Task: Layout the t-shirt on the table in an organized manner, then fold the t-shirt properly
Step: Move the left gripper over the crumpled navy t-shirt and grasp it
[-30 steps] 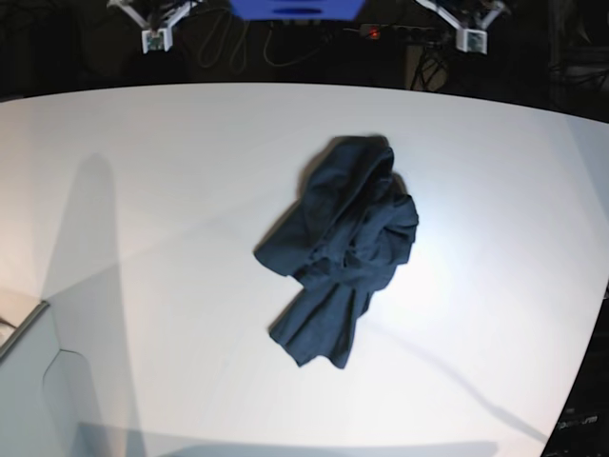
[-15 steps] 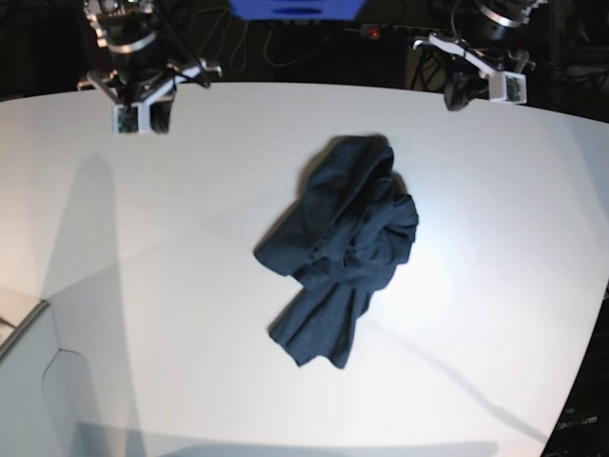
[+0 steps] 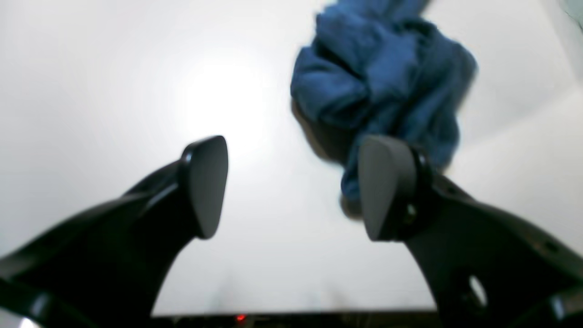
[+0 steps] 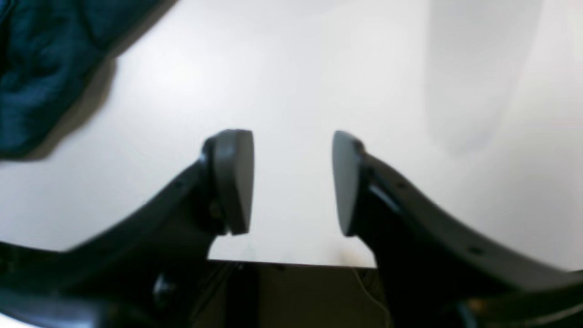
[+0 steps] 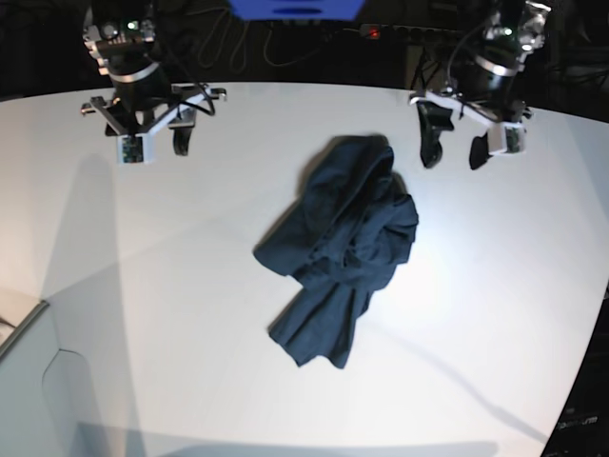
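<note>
The dark navy t-shirt (image 5: 343, 248) lies crumpled in a heap at the middle of the white table (image 5: 171, 286). My left gripper (image 5: 454, 152) hovers open over the far right part of the table, just right of the shirt's top. In the left wrist view its fingers (image 3: 294, 187) stand wide apart, and the t-shirt (image 3: 378, 77) lies ahead of the right finger. My right gripper (image 5: 162, 141) hangs open at the far left, well away from the cloth. In the right wrist view the gripper (image 4: 289, 182) holds nothing, and the t-shirt (image 4: 41, 68) shows only at the upper left.
A pale box-like surface (image 5: 29, 381) sits at the near left corner. A blue object (image 5: 295, 8) and cables lie beyond the far edge. The table's edge curves away at the right (image 5: 580, 381).
Both arms have come forward and up from the far edge over the table. Both grippers went from shut to open. The t-shirt has not moved.
</note>
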{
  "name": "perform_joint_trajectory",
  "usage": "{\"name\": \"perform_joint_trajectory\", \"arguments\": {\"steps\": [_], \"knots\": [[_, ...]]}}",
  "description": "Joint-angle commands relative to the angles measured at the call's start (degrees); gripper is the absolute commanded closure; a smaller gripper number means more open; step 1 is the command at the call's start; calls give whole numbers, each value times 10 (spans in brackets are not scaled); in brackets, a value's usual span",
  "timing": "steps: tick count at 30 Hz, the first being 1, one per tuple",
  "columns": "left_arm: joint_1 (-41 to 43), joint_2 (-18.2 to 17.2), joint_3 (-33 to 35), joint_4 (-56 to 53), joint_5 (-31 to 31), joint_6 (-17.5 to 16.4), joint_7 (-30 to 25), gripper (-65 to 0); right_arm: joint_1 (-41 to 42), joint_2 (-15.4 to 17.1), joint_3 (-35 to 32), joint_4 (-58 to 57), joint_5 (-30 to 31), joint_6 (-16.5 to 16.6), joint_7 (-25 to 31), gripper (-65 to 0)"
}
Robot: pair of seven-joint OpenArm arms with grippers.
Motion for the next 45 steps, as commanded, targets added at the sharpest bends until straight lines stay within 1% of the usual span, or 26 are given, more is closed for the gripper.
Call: {"name": "perform_joint_trajectory", "arguments": {"steps": [1, 4, 13, 15, 18, 20, 21, 22, 23, 24, 26, 27, 28, 29, 30, 31, 32, 34, 37, 39, 42, 45], "knots": [[-13, 2, 2, -9, -1, -3, -10, -436, -2, 2, 0, 11, 0, 1, 12, -288], [-49, 24, 25, -47, 4, -4, -10, -436, -2, 2, 0, 10, 0, 1, 11, -288], [-136, 29, 112, -146, 3, 1, -11, -436, -4, 3, 4, 7, 0, 1, 11, -288], [-145, 30, 123, -160, 3, 1, -11, -436, -4, 13, 4, 6, 0, 1, 11, -288], [-158, 30, 128, -177, 0, 1, -11, -435, -3, 14, 5, 6, 0, 1, 11, -288], [-159, 40, 128, -188, 0, -3, -11, -432, -1, 14, 5, 6, -1, 1, 10, -288], [-163, 45, 128, -190, 3, -3, -11, -420, -1, 15, 5, 6, -1, 1, 10, -288], [-166, 47, 128, -192, 3, -4, -11, -388, -1, 15, 10, 6, -1, 1, 10, -288], [-166, 47, 129, -194, 1, -4, -11, -333, -1, 14, 14, 6, -1, 1, 10, -288], [-166, 49, 129, -194, 0, -4, -11, -248, -1, 14, 16, 6, -1, 1, 10, -288], [-166, 50, 129, -194, 0, 0, -11, -38, -1, 14, 18, 6, -1, 1, 10, -288], [-166, 51, 128, -194, 0, 1, -11, 0, -1, 14, 18, 6, -1, 1, 10, -288], [-170, 55, 128, -194, 0, 1, -10, 0, -1, 14, 18, 5, -1, 1, 10, -288], [-173, 59, 129, -194, 3, 1, -10, -38, -1, 14, 18, 5, -1, 1, 10, -288], [-173, 60, 129, -190, 4, 1, -10, -31, -1, 14, 18, 5, -1, 1, 10, -288], [-172, 61, 129, -187, 4, 1, -10, -5, -1, 15, 18, 5, -1, 1, 10, -288], [-171, 61, 129, -178, 0, 1, -10, 0, -1, 15, 18, 5, -1, 1, 10, -288], [-151, 61, 126, -132, 0, 2, -10, -6, -1, 15, 18, 5, -1, 1, 10, -288], [-122, 61, 125, -30, 4, 2, -10, -3, -1, 15, 18, 5, -1, 1, 10, -288], [-117, 61, 126, 35, 5, 2, -10, -3, -1, 23, 19, 5, -1, 1, 10, -288], [-122, 64, 131, 79, 5, 2, -10, -3, -1, 25, 19, -3, -1, 1, 10, -288], [-149, 61, 157, 103, 5, 2, -9, -3, -4, 26, 20, -3, -1, 1, 10, -288]]}}
